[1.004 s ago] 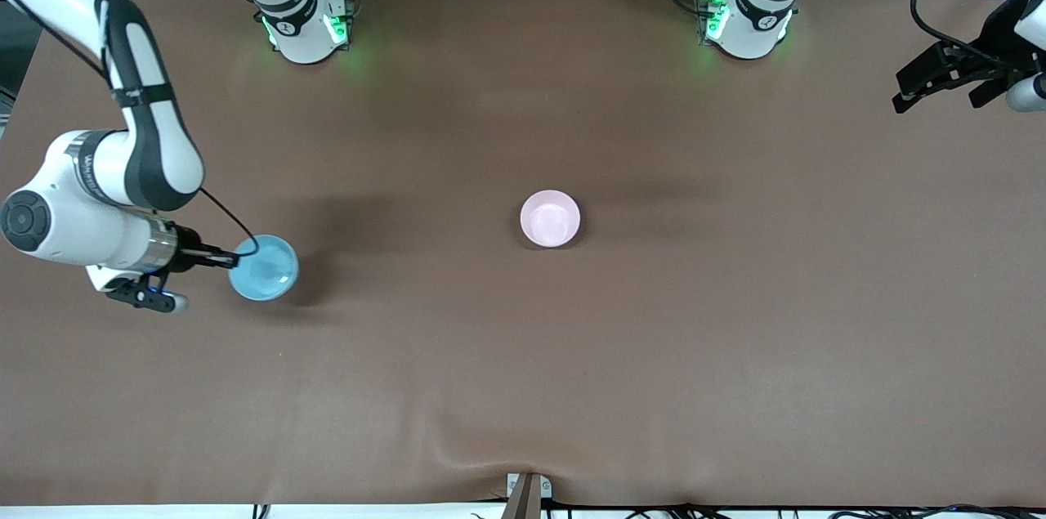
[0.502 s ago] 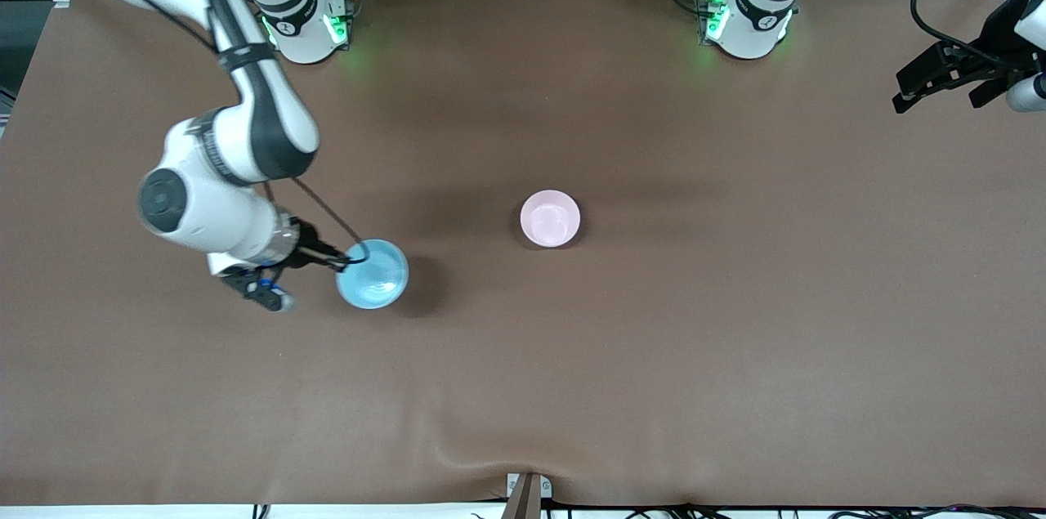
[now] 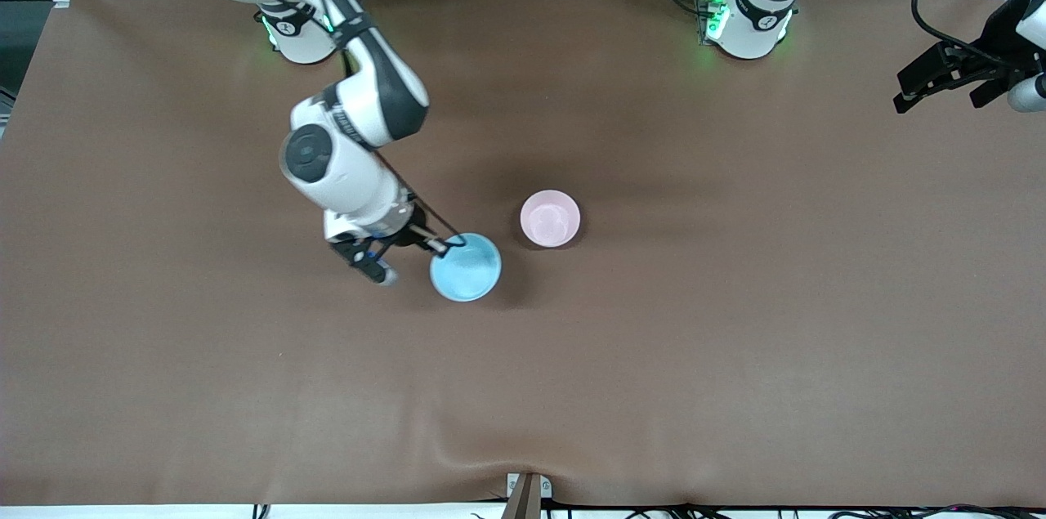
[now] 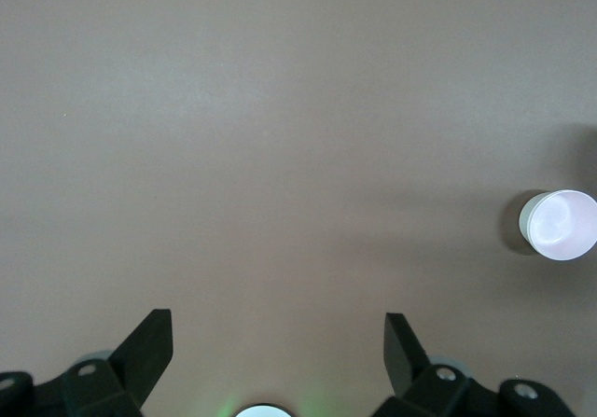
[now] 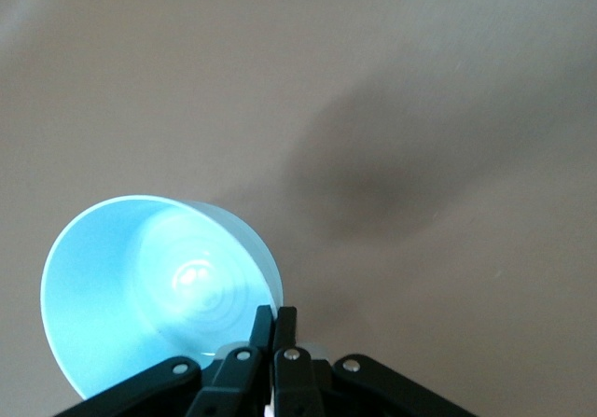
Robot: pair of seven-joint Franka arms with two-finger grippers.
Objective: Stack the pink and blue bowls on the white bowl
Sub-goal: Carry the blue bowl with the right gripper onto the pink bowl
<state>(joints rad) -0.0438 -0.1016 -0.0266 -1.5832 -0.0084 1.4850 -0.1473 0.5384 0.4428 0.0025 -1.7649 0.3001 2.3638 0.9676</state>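
The blue bowl [image 3: 465, 267] is held by its rim in the right tool [image 3: 448, 244], whose fingers are pinched together on the bowl's wall, one inside and one outside, as is seen in the right wrist view, where the blue bowl [image 5: 154, 291] fills the space just ahead of the right tool [image 5: 274, 321]. The bowl is carried above the brown counter [image 3: 735, 339], over a spot just beside the pink bowl [image 3: 550, 218], toward the right arm's end of it. A shadow is cast on the counter under the lifted bowl.

The pink bowl is seated upright near the middle of the counter; what is directly beneath it, the counter or something else, cannot be told. In the left wrist view it shows as a pale bowl [image 4: 558, 225] well away.

The left tool [image 3: 940, 78] is kept waiting over the counter's edge at the left arm's end, its fingers [image 4: 149, 347] spread apart and nothing between them.
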